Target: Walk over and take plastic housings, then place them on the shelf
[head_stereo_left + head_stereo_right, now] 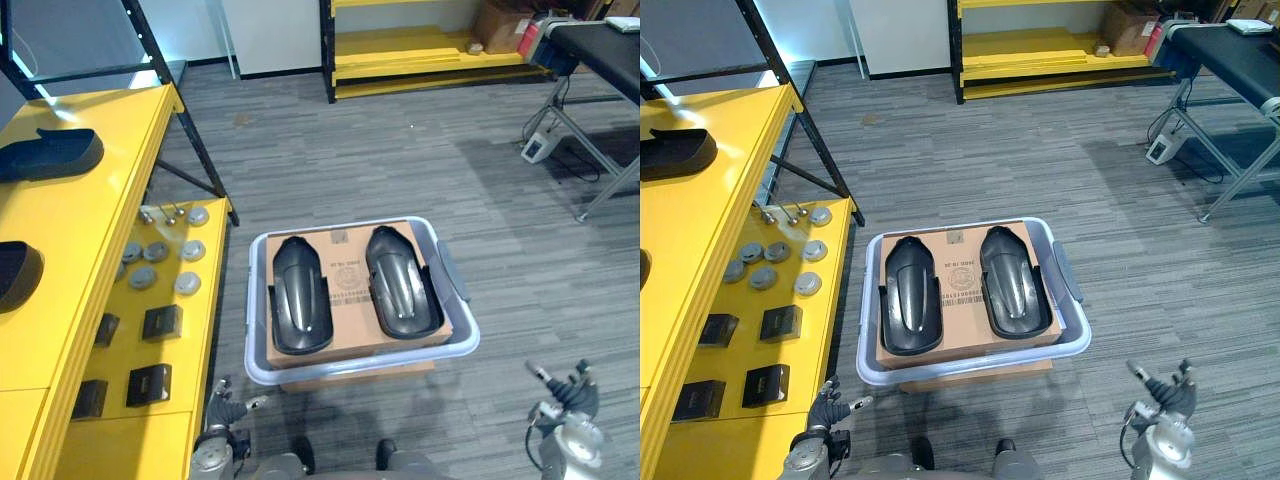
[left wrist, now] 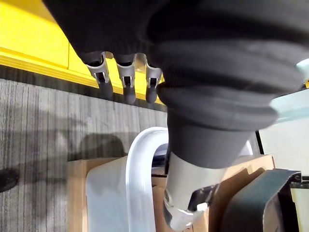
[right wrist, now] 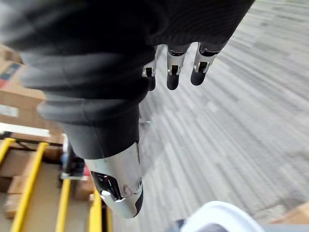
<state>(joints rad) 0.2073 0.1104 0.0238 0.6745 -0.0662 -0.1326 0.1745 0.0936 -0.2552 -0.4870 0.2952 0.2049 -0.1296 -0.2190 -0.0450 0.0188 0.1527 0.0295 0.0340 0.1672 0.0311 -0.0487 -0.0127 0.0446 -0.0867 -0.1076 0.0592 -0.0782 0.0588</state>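
Observation:
Two dark plastic housings, one on the left [image 1: 299, 293] and one on the right [image 1: 398, 280], lie side by side on a cardboard box [image 1: 353, 275] inside a pale grey bin [image 1: 258, 345] on the floor. My left hand [image 1: 228, 408] hangs low beside the bin's near left corner, fingers relaxed and empty. My right hand [image 1: 568, 396] hangs to the bin's right over the carpet, fingers straight, holding nothing. Two more dark housings, one further back [image 1: 50, 153] and one nearer [image 1: 18, 272], rest on the yellow shelf [image 1: 70, 230] at the left.
The shelf's lower level [image 1: 205, 300] carries round grey discs [image 1: 160, 262] and small black boxes [image 1: 150, 383]. A black upright frame [image 1: 190, 140] stands beside it. Another yellow rack [image 1: 430, 50] is at the back, a folding table [image 1: 600, 60] at the far right.

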